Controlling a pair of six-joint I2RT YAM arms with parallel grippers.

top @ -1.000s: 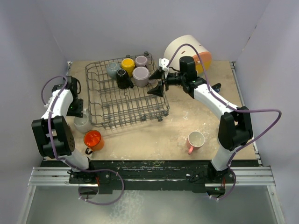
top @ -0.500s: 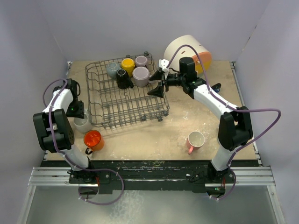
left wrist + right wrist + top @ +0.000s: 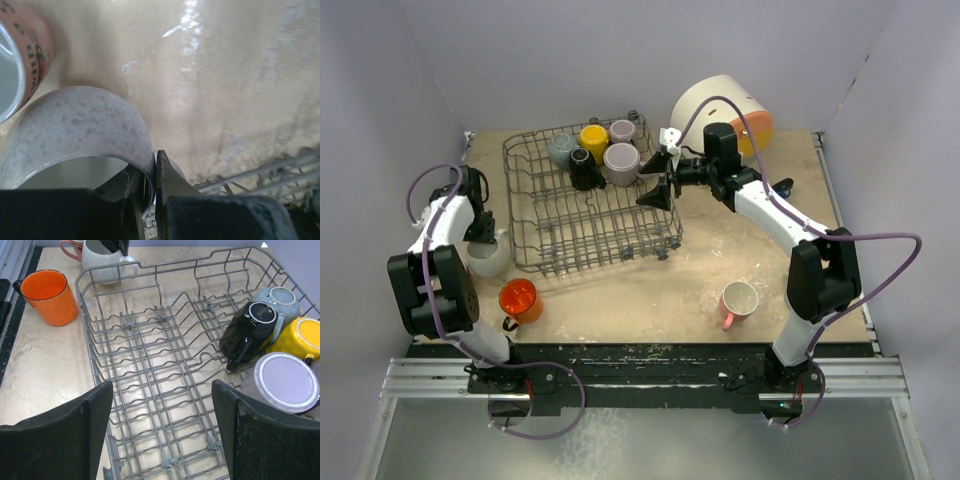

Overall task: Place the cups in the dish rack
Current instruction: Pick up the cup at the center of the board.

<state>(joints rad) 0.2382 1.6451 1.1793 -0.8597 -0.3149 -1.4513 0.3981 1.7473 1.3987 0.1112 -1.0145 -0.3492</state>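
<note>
My left gripper is shut on the rim of a speckled white cup, one finger inside and one outside. That cup stands on the table just left of the grey wire dish rack. In the rack's far corner sit several cups: grey-blue, yellow, black and mauve. My right gripper hovers open and empty over the rack's right side. An orange cup and a pink cup stand on the table.
A big white cylinder with an orange front lies at the back right, behind the right arm. A salmon cup with lettering stands close beside the held cup. The table's left edge is near the left arm.
The left gripper has closed on the white cup's rim, and the cup has shifted slightly to the left. The right arm has not moved.
</note>
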